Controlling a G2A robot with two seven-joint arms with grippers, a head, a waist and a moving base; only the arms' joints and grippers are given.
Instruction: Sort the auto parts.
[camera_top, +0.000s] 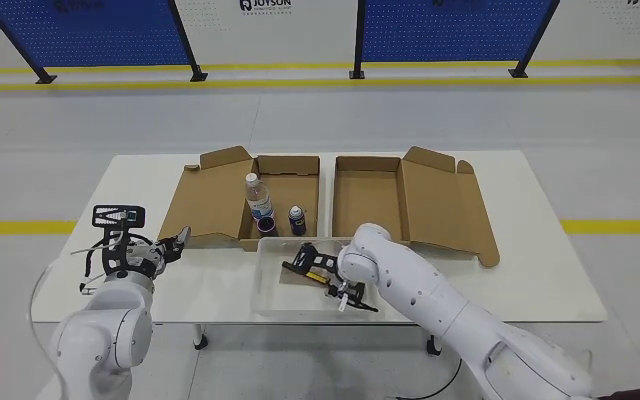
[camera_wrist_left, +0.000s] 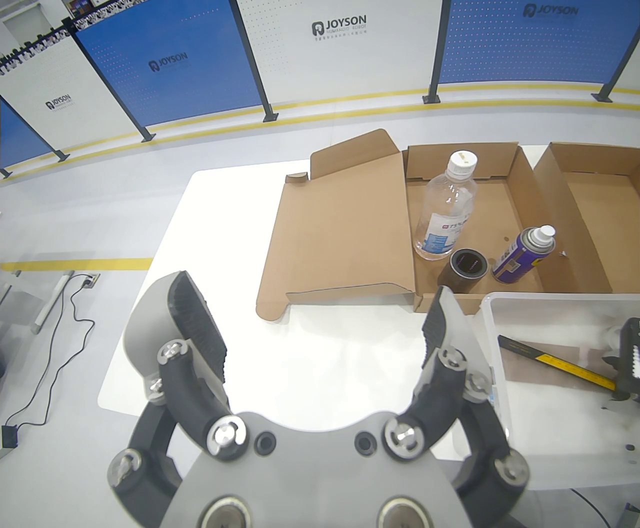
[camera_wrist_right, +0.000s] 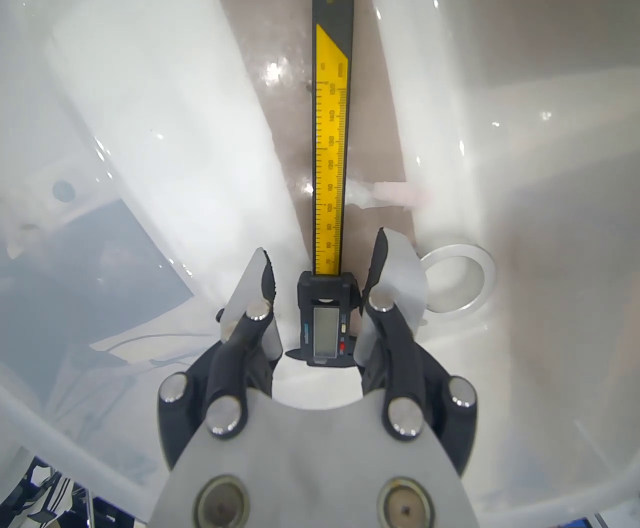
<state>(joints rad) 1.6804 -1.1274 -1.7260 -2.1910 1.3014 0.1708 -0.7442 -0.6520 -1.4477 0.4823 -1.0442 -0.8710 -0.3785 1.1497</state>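
We see our left gripper (camera_wrist_left: 311, 286) wide open above the white table (camera_wrist_left: 210, 225). Farther off, a box (camera_wrist_left: 340, 225) holds a bottle (camera_wrist_left: 445, 215), a can (camera_wrist_left: 520, 255) and a black tube (camera_wrist_left: 465, 270).

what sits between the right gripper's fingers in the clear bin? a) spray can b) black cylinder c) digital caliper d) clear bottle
c: in the right wrist view the right gripper has its open fingers on either side of the display end of the digital caliper, which lies in the clear bin.
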